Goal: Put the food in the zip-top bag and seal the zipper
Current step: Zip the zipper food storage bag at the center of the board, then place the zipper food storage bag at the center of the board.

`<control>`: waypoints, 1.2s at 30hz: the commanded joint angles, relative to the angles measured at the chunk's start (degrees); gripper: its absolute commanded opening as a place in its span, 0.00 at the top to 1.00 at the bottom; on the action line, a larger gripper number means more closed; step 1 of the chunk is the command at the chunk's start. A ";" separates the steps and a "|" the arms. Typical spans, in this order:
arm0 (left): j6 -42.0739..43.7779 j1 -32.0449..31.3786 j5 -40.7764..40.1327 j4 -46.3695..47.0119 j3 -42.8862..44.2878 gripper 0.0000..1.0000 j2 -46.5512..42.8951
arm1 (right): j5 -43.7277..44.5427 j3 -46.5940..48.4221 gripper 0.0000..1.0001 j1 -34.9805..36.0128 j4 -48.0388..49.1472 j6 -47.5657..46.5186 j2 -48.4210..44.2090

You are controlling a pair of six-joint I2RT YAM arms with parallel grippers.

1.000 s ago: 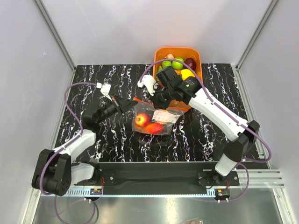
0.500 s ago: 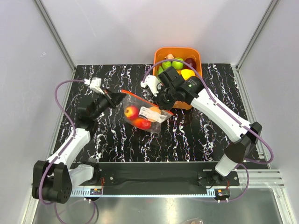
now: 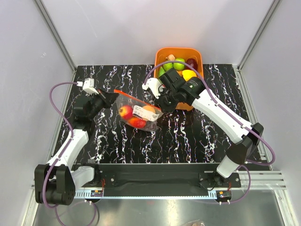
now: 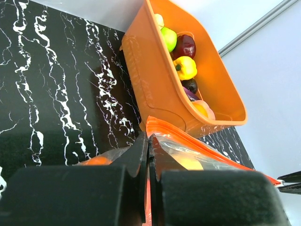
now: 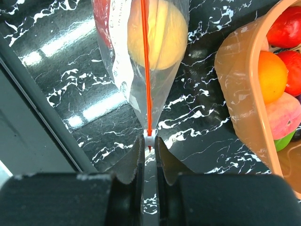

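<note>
The left hand (image 3: 111, 97) has drawn back toward its own side of the table (image 3: 202, 132) in the last second and taken the bag (image 3: 141, 115) with it. The right hand (image 3: 160, 104) has hardly budged from its spot just in front of the orange basket (image 3: 178, 49). So the bag now hangs stretched between the two of them, left of where it was, with a much longer run of the red-orange zipper (image 3: 134, 98) pulled out straight.

The left hand's fingers are pressed together on the bag's top corner, right at the zipper's end. The right hand is pinching the little white slider (image 5: 149, 140) at the other end of the strip, its fingers closed down narrow on it.

The fruit (image 3: 126, 112) is inside the bag: a red-and-yellow piece, another red one below it, and a pale orange one nearer the right hand. More toy fruit sits in the basket behind.

From the right wrist view the strip reads as one thin unbroken line running away from the slider. To my eye that means pulling the bag away while the slider was held has run the zipper along its length. The seal looks at or near its finish, though I can't tell whether the last bit by the slider is fully shut.
</note>
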 commanded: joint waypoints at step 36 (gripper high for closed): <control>19.02 1.18 -4.88 -52.63 19.48 0.01 -20.79 | 14.58 -44.42 0.00 -0.85 46.30 35.07 -41.48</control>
